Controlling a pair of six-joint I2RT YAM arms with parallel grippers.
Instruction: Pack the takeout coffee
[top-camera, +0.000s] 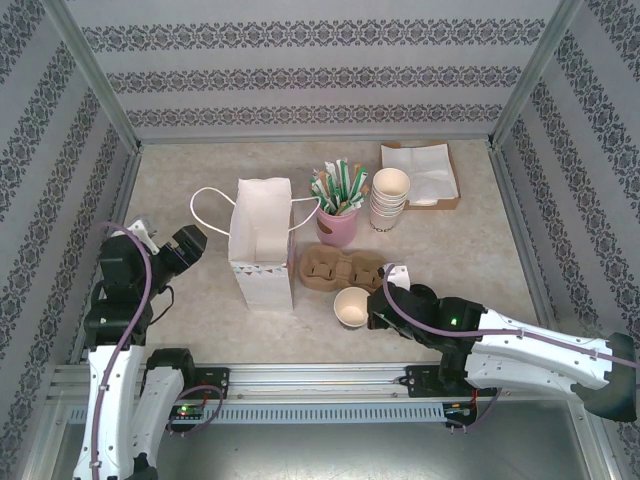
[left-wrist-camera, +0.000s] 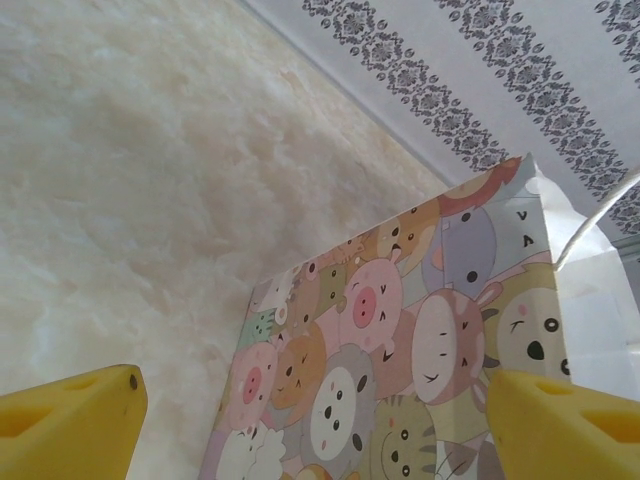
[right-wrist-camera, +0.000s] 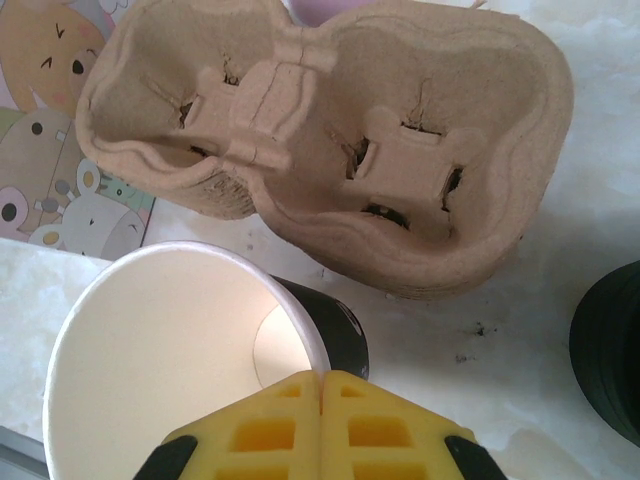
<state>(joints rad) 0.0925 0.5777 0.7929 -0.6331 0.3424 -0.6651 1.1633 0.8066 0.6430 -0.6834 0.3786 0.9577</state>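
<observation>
My right pincer (right-wrist-camera: 320, 405) is pinched narrow on the rim of the cream cup (right-wrist-camera: 150, 350). Cup is lidless, mouth open toward my wrist camera, black piece (right-wrist-camera: 342, 332) against its far side. Cup is just beside the near edge of the pulp carrier (right-wrist-camera: 330, 130). Left pincer (left-wrist-camera: 320, 420) spread wide, holding nothing, near the cartoon bag (top-camera: 262, 245). Farther back on the surface (top-camera: 480, 250), cup stack (top-camera: 390, 198).
</observation>
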